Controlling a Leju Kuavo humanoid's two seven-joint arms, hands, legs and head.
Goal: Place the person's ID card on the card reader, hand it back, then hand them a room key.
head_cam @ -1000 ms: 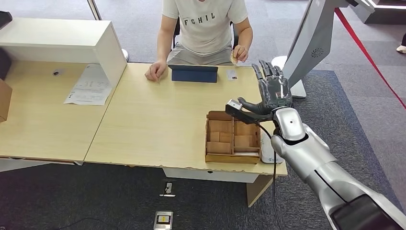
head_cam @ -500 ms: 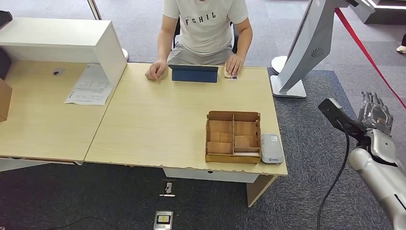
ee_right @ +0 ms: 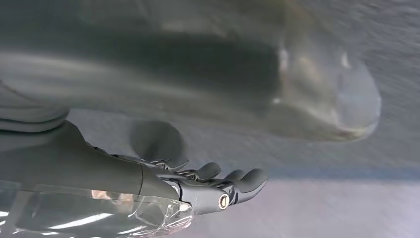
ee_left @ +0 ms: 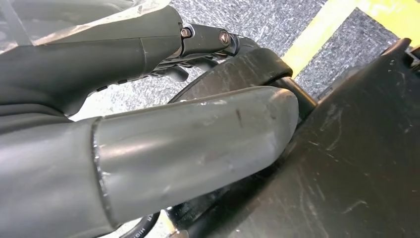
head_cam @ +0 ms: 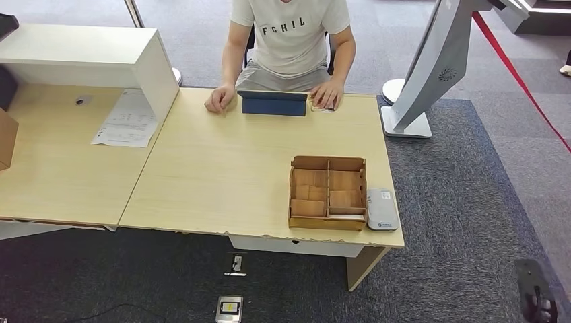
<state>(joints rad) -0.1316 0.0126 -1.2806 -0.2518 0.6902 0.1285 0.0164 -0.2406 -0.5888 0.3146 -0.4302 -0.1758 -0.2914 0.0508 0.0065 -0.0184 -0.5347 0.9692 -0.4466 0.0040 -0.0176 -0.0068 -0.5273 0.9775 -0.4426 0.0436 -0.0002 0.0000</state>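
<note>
The white card reader (head_cam: 382, 210) lies at the desk's near right corner, against a wooden compartment box (head_cam: 328, 192). A pale card (head_cam: 347, 217) lies in the box's near right compartment. Across the desk (head_cam: 222, 175) a person (head_cam: 289, 33) sits with one hand (head_cam: 328, 93) flat on the desktop over a small card, beside a blue tablet (head_cam: 273, 103). My right hand (ee_right: 198, 183) hangs low over the carpet, fingers loosely apart, holding nothing; the view is blurred. A dark part of that arm (head_cam: 535, 296) shows at the lower right corner. My left hand (ee_left: 198, 144) hangs by my body, holding nothing.
A white raised counter (head_cam: 87, 54) and a paper sheet (head_cam: 124, 121) are at the left. A grey kiosk stand (head_cam: 438, 67) and a red rope barrier (head_cam: 518, 81) stand right of the desk. A small device (head_cam: 229, 309) lies on the floor under the desk's front.
My right arm has swung from over the wooden box out to the right and down, almost leaving the head view. The person has lowered the hand holding the card onto the desk.
</note>
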